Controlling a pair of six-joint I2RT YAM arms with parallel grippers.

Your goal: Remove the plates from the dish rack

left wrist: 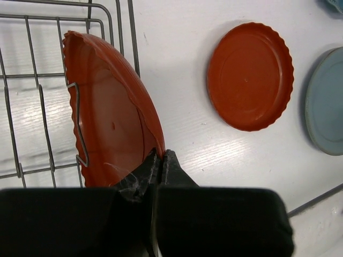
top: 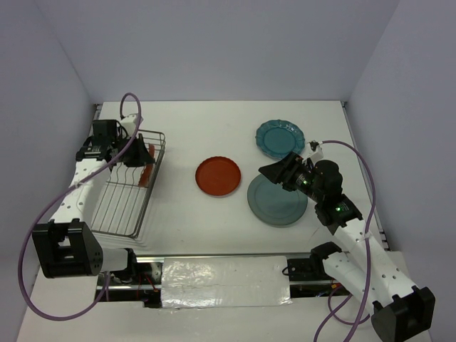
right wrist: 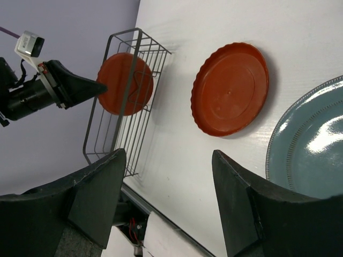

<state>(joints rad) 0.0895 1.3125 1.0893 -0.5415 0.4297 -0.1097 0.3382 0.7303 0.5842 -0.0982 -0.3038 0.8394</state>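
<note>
The silver wire dish rack [top: 121, 206] stands at the left. One red-orange plate [top: 145, 174] stands on edge in it; it also shows in the left wrist view [left wrist: 107, 123] and the right wrist view [right wrist: 124, 83]. My left gripper [left wrist: 160, 155] is shut on that plate's rim. The other red-orange plate [top: 218, 176] lies flat on the table. The scalloped teal plate [top: 279, 137] and the larger grey-teal plate [top: 274, 202] lie at the right. My right gripper [right wrist: 169, 160] is open and empty, above the table near the grey-teal plate.
White walls close in the table on three sides. A foil-covered strip [top: 224, 283] runs along the near edge between the arm bases. A purple cable [top: 130, 107] loops over the left arm by the rack's far end.
</note>
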